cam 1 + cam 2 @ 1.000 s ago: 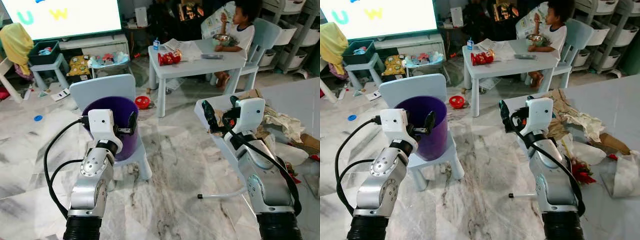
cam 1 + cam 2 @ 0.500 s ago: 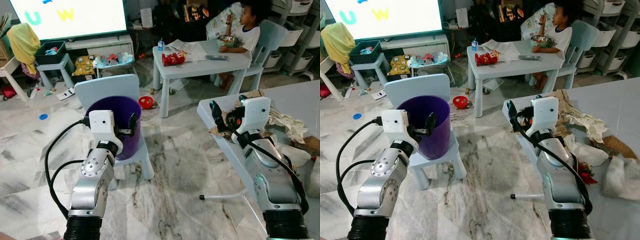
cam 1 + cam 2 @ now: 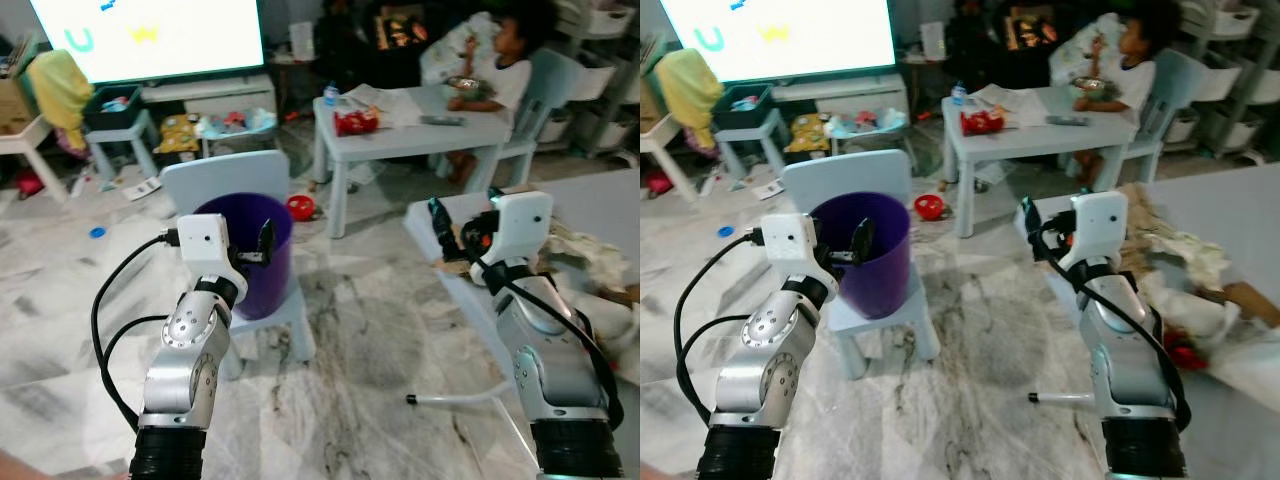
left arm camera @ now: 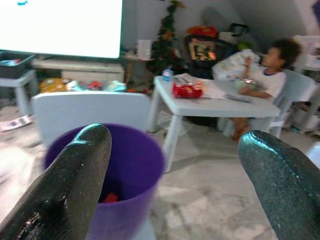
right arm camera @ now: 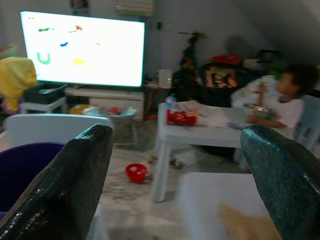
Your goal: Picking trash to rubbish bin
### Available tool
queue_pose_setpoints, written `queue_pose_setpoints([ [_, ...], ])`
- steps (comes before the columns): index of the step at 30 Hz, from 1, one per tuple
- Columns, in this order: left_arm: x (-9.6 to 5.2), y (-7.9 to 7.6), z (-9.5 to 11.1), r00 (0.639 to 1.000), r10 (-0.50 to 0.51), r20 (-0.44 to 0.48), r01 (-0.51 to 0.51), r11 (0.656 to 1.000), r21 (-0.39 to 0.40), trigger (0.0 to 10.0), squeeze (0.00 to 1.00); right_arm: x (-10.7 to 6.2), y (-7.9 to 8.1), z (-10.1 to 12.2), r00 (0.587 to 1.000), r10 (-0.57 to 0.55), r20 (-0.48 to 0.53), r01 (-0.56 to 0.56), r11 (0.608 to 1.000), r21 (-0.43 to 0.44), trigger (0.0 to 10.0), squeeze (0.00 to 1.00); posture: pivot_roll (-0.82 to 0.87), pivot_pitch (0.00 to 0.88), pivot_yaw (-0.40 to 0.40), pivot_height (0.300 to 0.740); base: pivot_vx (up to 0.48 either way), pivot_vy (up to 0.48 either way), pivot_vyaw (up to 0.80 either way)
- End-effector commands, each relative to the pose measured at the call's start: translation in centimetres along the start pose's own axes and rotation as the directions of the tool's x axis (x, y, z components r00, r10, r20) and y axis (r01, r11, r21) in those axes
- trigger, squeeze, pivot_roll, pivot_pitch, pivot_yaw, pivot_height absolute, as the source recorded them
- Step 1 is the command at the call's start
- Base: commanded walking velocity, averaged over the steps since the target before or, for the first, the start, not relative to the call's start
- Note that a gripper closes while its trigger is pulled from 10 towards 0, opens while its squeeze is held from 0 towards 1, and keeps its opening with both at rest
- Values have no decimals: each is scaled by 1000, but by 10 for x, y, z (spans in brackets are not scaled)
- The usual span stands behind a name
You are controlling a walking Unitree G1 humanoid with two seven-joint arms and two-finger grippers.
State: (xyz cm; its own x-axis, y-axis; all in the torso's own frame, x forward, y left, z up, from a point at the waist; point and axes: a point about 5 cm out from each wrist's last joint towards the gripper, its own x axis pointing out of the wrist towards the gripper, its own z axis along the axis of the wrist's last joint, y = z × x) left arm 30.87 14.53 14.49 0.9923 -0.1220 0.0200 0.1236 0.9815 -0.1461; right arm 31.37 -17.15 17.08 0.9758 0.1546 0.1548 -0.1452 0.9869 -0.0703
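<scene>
A purple rubbish bin (image 3: 245, 262) stands on a small pale blue chair (image 3: 225, 180). My left gripper (image 3: 262, 243) hovers at the bin's near rim, open and empty. In the left wrist view the left gripper (image 4: 175, 165) looks over the bin's mouth (image 4: 135, 170), where a small red scrap (image 4: 111, 198) lies inside. My right gripper (image 3: 1040, 225) is raised over the far left corner of a white table (image 3: 1260, 200), open and empty. Trash lies on that table behind it: crumpled paper (image 3: 1185, 250), brown cardboard (image 3: 1245, 300) and a red wrapper (image 3: 1185, 355).
A person (image 3: 500, 70) sits at a small grey table (image 3: 410, 130) farther back. A red bowl (image 3: 300, 207) lies on the marble floor between the chair and that table. A lit screen (image 3: 150, 35), a low shelf and a yellow cloth (image 3: 60, 85) fill the back left.
The whole picture has slid to the right and blurred, so the camera has moved. Both arms hold the same pose, with both grippers still open and empty.
</scene>
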Motion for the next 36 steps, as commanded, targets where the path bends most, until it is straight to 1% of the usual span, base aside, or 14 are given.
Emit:
queue_pose_setpoints([
  [1,1,3,-2,1000,14,-19,-14,1000,5,10000,0,3,4,1,1000,11,4,-11,1000,3,10000,0,-51,30,17,740,0,244,0],
  [9,1,4,-3,1000,19,-20,-19,1000,4,10000,0,3,4,1,1000,16,3,-16,1000,3,10000,0,-50,27,13,740,0,30,0],
  [27,2,1,-4,1000,18,-22,-18,1000,-3,10000,0,3,2,1,1000,14,1,-14,1000,-3,10000,0,-60,28,12,740,0,461,0],
  [29,2,1,-4,1000,18,-21,-18,1000,-4,10000,0,3,2,1,1000,14,1,-14,1000,-3,10000,0,-60,29,12,740,0,274,0],
  [36,2,-1,-2,1000,1,-4,-1,1000,1,10000,0,2,2,1,1000,12,0,-12,1000,-1,10000,0,-64,33,12,740,0,0,0],
])
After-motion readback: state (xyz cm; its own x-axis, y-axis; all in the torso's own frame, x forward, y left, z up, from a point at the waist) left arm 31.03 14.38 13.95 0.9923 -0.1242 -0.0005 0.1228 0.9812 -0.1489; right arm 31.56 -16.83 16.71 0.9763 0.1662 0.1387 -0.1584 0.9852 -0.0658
